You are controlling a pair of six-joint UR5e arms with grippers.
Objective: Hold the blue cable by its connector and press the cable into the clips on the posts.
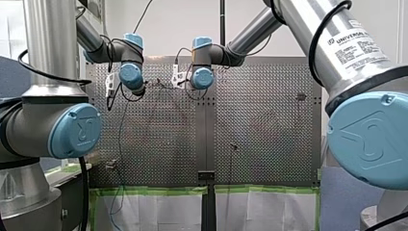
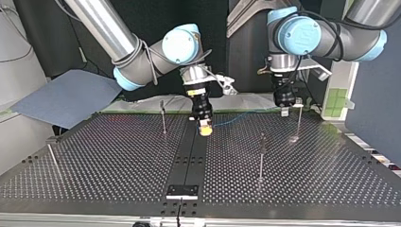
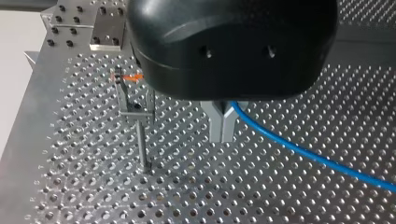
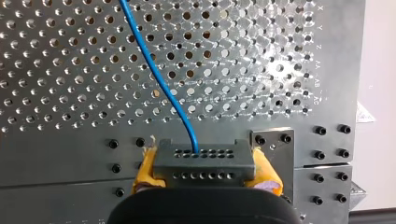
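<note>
Blue cable [image 3: 299, 151] is pinched by left gripper [image 3: 222, 133]; right wrist view shows right gripper [image 4: 205, 173] clamping connector [image 4: 203, 158].

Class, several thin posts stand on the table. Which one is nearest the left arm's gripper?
The post right of centre and nearer the front in the top view, just beside my left gripper; the other posts stand farther off.

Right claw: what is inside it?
A grey connector clamped between the yellow pads of my right claw, blue cable leaving its face. The claw covers its rear.
</note>
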